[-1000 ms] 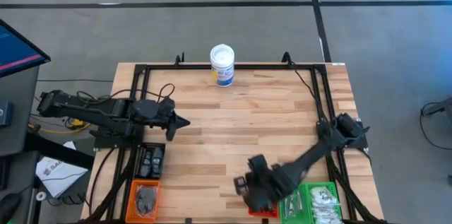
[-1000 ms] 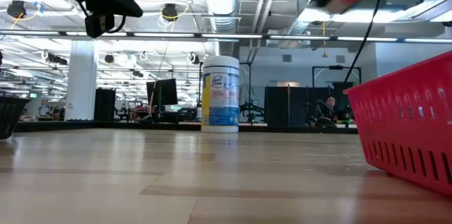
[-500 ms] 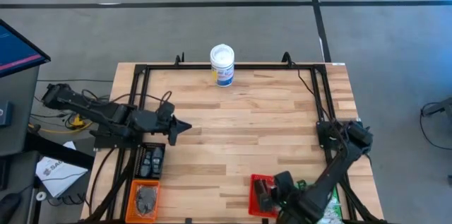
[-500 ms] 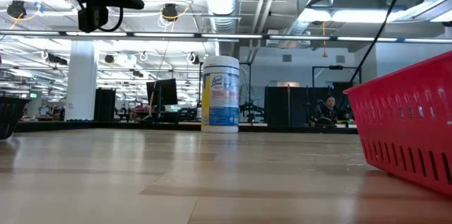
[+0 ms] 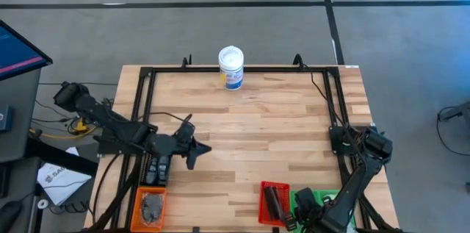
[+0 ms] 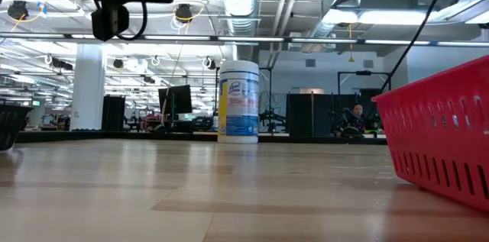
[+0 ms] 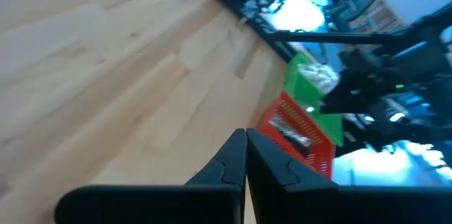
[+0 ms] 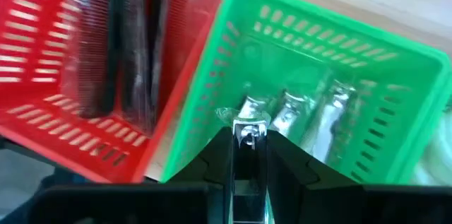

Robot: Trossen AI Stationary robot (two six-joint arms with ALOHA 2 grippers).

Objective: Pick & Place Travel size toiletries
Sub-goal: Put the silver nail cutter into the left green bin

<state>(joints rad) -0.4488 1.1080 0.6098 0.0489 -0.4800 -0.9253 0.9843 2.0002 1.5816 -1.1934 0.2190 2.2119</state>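
the right hand [image 8: 248, 155] hangs over the near right corner of the surface [image 5: 257, 123], above the green tray [image 8: 332, 104], its arm folded back from the mount on the right edge and angled down toward the near edge. its two dark fingers are clenched on a small clear packet [image 8: 248, 126] with a silvery tip, which pokes out between them just above the tray's near wall. more clear packets with white contents [image 8: 304, 114] lie side by side in the green tray. just left of it, touching along one wall, sits the red tray [image 5: 273, 202], holding slim black sticks [image 8: 113, 47] laid lengthwise.

the left hand [image 5: 197, 149] reaches out from the left side over the bare wood, arm held well above it and slanting toward the middle of the surface, well apart from the trays on the right. its fingers [image 7: 244, 155] are pressed flat together with nothing between them.

at the near left, an orange tray [image 5: 150, 207] holds small silvery items [image 5: 152, 205], with a black tray [image 5: 156, 167] of dark pieces just beyond it. a white tub with a blue label [image 5: 230, 67] stands upright at the far edge.
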